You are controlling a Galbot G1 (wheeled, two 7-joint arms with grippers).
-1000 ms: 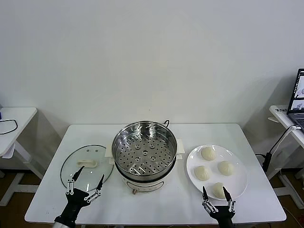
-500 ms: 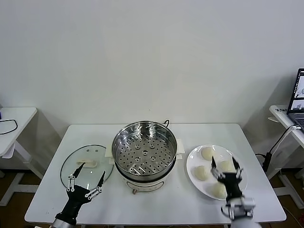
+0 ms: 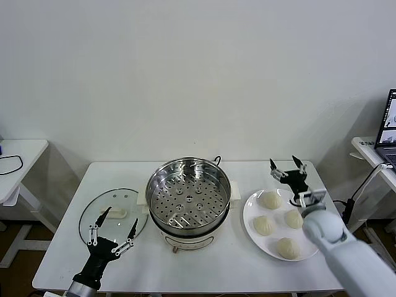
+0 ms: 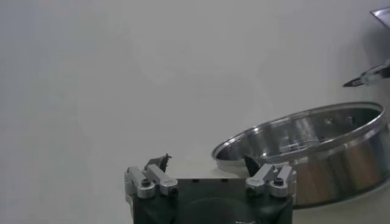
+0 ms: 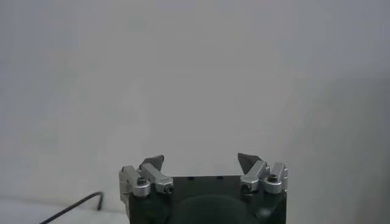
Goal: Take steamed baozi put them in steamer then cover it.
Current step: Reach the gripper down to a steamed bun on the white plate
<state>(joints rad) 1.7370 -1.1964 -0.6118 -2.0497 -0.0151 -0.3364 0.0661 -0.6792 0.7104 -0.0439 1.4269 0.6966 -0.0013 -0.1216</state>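
Left tool (image 3: pixel 112 226) hovers released over the near edge of the cover (image 3: pixel 111 216), which lies flat on the white surface (image 3: pixel 204 263) before a pale wall. At centre the steamer (image 3: pixel 188 197) stands empty. Right of it, a white plate (image 3: pixel 250 223) carries four steamed baozi (image 3: pixel 264 224). Right tool (image 3: pixel 286 166), released, hangs above the plate's far edge.

Cream-white baozi (image 3: pixel 270 199); shiny perforated steamer (image 3: pixel 188 193); white plate (image 3: pixel 311 239).

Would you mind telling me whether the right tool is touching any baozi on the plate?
Apart. In the head view the right tool, open, sits beyond the plate, clear of the nearest baozi.
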